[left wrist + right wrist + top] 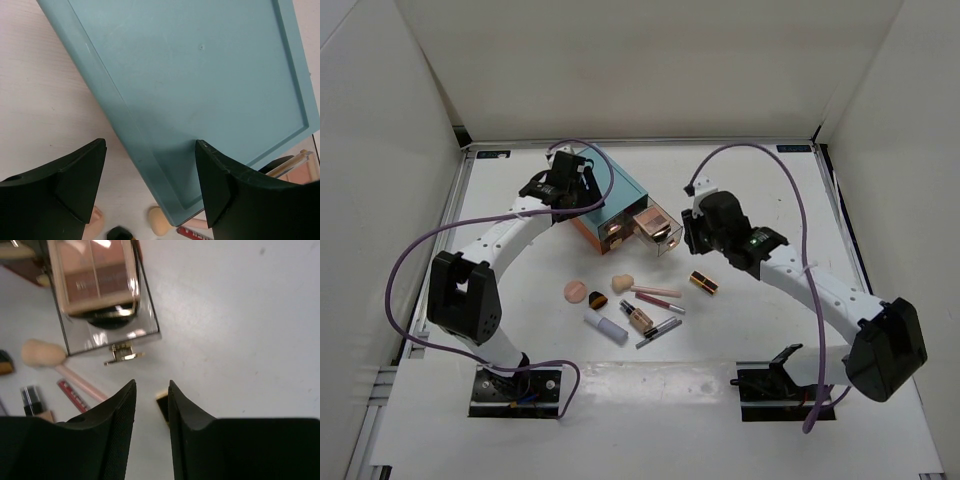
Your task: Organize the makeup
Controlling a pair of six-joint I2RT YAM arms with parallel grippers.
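Left end effector (151, 144) hangs released above the teal box (620, 193) corner; right end effector (151, 383), narrowly parted and empty, hovers right of that box.

- We can read no word, brand or number with certainty in any of the three views.
- On the slim red pencil (192, 233), at the bottom edge of the left wrist view, we see white lettering. It is cut off by the frame and too blurred to spell out.
- In the right wrist view, a red pencil (75, 395) carries white marks along its barrel, too small to read.
- The pink-gold palette (95, 277) shows faint stamped marks on a brown pan, blurred past reading.
- In the top view, two small dark labels (492, 154) sit at the far edge of the counter (770, 200), their print too small to read.
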